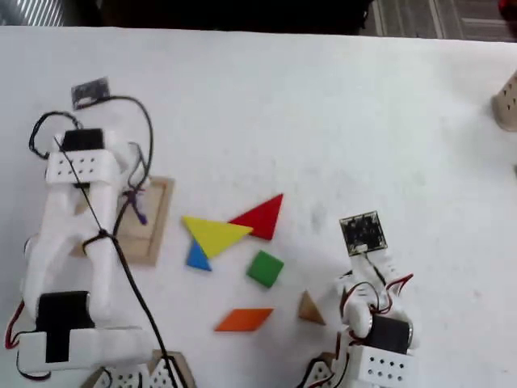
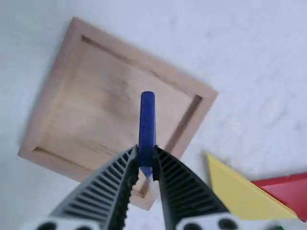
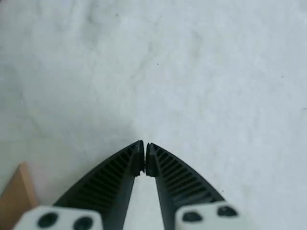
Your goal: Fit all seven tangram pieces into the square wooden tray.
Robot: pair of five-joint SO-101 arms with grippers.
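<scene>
Tray [image 2: 96, 96] lies under the left gripper [image 2: 146, 165], which pinches a blue piece [image 2: 147, 120] on edge over it (yellow triangle [image 2: 240, 191] and red triangle [image 2: 288, 191] nearby); the right gripper [image 3: 145, 158] is pressed together over the white table [image 3: 192, 72].

— The square pale wooden tray [image 2: 91, 105] is bare wood, matt, with the grain showing.
— The dark blue flat piece [image 2: 147, 120] looks smooth, with a slight sheen, like the yellow triangle [image 2: 240, 191].
— The left gripper [image 2: 145, 163] has fingers [image 2: 180, 191] of black matt plastic, ribbed inside.
— The white table [image 2: 259, 57] is matt and faintly mottled. The small tan triangle [image 1: 309, 309] looks like unpainted wood.
</scene>
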